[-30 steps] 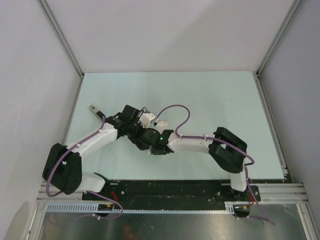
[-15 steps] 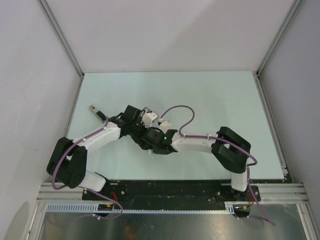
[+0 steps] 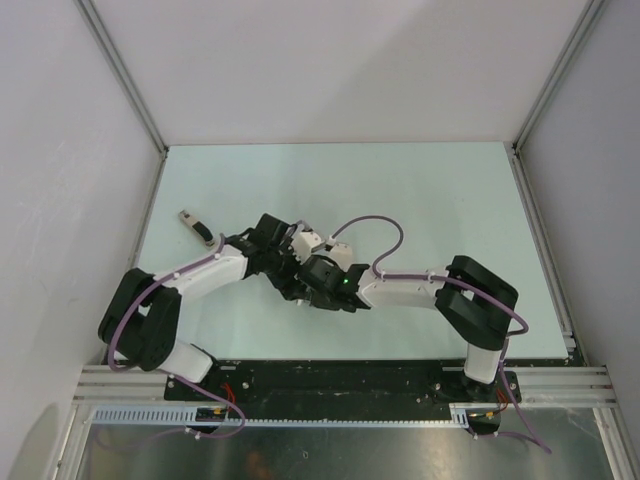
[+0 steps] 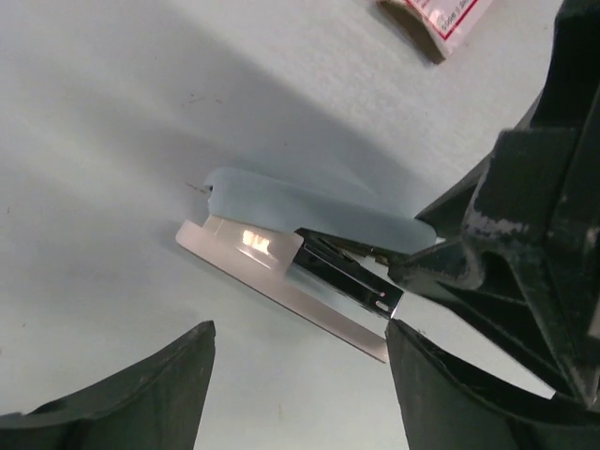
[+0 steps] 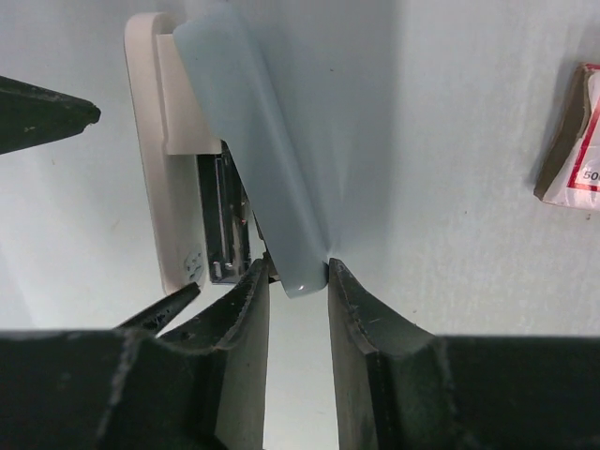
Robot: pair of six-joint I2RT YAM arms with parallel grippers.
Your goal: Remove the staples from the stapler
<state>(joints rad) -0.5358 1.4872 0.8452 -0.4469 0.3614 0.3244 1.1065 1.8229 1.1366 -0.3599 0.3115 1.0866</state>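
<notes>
The stapler (image 4: 281, 211) has a pale blue top, a white base and a shiny metal magazine (image 4: 347, 281) between them. It lies on the pale table, its top swung off the base (image 5: 159, 169). My right gripper (image 5: 298, 272) is shut on the front end of the blue top (image 5: 253, 141). My left gripper (image 4: 300, 328) is open, its fingers (image 4: 169, 384) just short of the base's edge. No staples can be made out in the magazine. In the top view both wrists meet and hide the stapler.
A small flat box with a pink-red and white top (image 4: 441, 19) lies just beyond the stapler, also in the right wrist view (image 5: 572, 141). A small grey and tan object (image 3: 195, 227) lies near the table's left edge. Walls enclose the table.
Both wrists have shifted slightly right and nearer together. The right arm's elbow has moved right, and the left arm's elbow has drawn nearer.
</notes>
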